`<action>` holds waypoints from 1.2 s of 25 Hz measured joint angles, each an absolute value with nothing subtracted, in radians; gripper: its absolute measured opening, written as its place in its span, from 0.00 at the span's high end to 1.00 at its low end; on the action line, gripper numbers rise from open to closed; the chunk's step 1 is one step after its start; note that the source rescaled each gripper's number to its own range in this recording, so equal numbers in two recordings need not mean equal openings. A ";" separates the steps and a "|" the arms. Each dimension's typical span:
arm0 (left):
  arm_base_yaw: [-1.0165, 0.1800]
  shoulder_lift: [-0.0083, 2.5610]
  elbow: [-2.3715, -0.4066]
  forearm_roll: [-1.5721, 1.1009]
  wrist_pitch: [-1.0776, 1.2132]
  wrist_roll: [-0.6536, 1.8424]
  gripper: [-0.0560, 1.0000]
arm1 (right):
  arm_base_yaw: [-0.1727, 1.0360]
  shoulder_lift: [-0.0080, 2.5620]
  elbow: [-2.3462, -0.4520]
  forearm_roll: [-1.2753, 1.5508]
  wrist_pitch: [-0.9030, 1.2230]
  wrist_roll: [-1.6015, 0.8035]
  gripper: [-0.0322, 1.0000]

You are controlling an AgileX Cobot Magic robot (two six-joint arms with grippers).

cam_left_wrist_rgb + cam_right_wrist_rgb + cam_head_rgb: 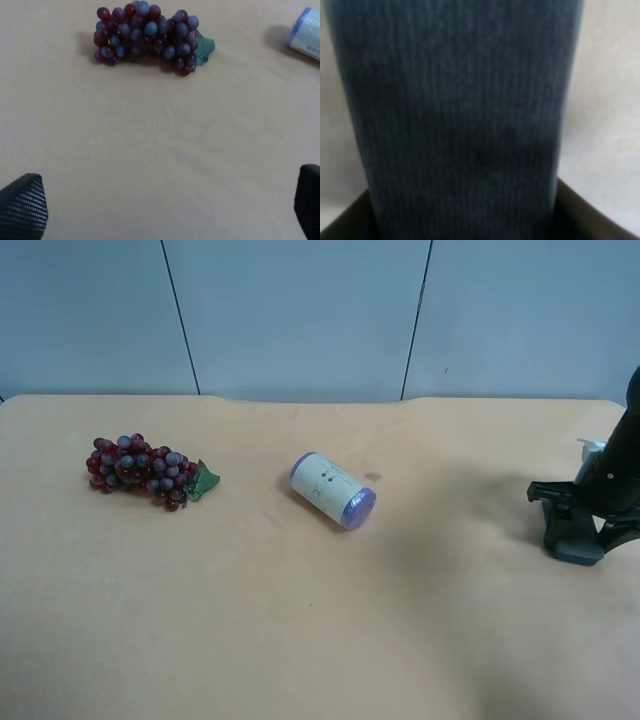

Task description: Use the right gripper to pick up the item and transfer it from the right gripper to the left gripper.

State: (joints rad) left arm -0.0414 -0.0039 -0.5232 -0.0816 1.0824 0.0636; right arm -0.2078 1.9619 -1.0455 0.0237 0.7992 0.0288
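Observation:
The item [460,110], a dark grey-blue ribbed pad, fills the right wrist view and sits between the two black fingers [345,220] of my right gripper [470,220], which touch its sides. In the exterior high view the right gripper [578,512] is at the far right edge, low over the table, with the item [575,543] a dark block under it. My left gripper [170,212] is open and empty above bare table; only its fingertips [22,207] show. It is out of the exterior high view.
A red-purple grape bunch [145,470] with a green leaf lies on the tan tablecloth [300,620] at the left; it also shows in the left wrist view [147,35]. A white-and-purple cylinder [333,490] lies on its side mid-table, and its end shows in the left wrist view [306,35].

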 joint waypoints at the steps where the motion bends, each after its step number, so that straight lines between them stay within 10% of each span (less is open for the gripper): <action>1: -0.041 -0.004 -0.523 -0.082 1.082 0.064 0.00 | -0.208 1.956 -1.063 0.024 0.820 0.029 0.97; 16: -0.041 -0.004 -0.523 -0.082 1.082 0.064 0.00 | -0.171 1.735 -1.175 0.143 1.017 -0.069 0.97; 30: -0.041 -0.004 -0.523 -0.081 1.070 0.064 0.00 | 0.288 1.641 -1.175 0.091 1.062 -0.234 0.97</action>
